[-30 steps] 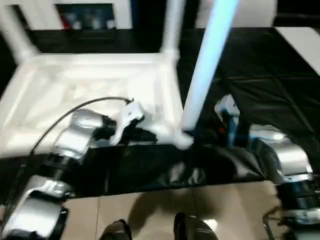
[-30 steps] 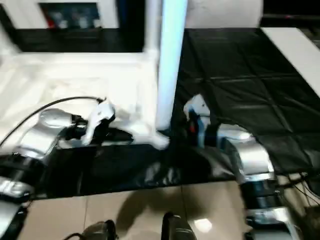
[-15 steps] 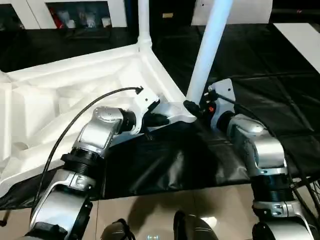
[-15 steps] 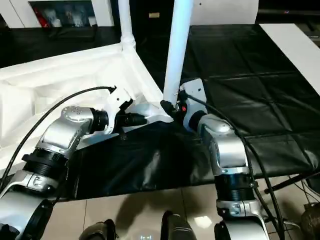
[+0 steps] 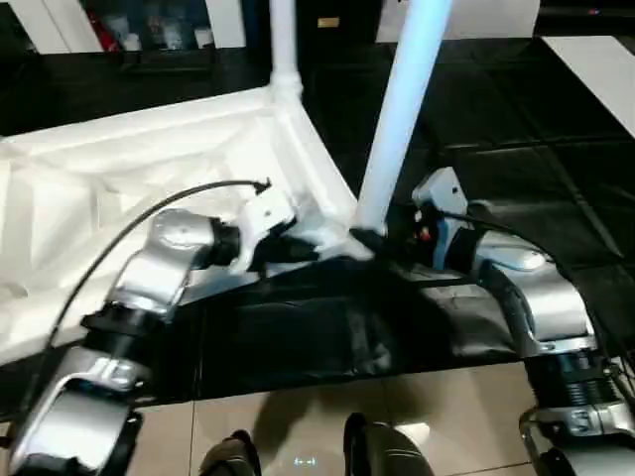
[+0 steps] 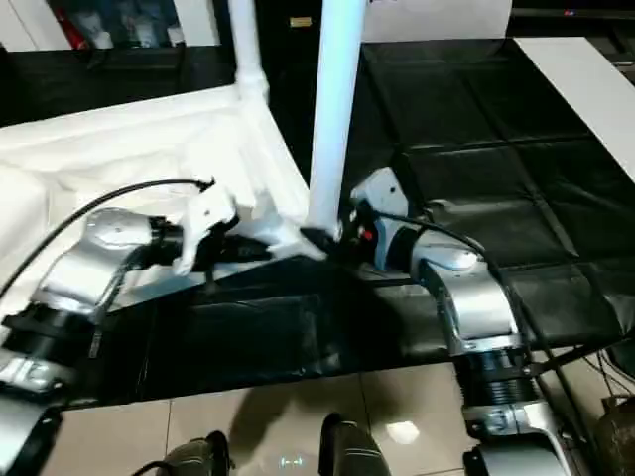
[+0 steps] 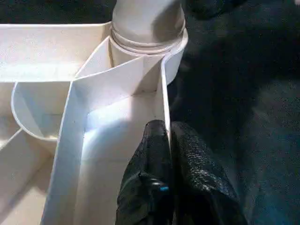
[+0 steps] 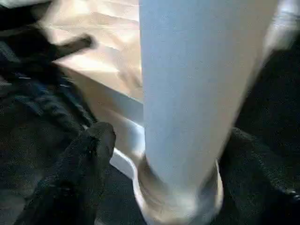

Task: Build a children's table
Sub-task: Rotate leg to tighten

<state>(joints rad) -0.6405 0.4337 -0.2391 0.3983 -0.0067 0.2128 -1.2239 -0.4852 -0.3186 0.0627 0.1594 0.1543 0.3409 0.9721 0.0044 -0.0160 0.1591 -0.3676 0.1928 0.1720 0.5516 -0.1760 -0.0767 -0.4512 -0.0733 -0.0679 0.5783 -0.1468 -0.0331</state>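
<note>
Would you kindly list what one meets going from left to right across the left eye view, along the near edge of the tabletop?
Left forearm → left gripper → near corner leg → right gripper → right forearm.

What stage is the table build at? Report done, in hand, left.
Done: three legs stand in the upturned top, the two far legs and the near leg.
In hand: left gripper pinches the top's edge; right gripper straddles the near leg's base.
Left: remaining leg.

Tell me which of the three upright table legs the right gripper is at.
The near-corner leg, with the right gripper at its base; the other legs stand at the far corners of the upturned top.
</note>
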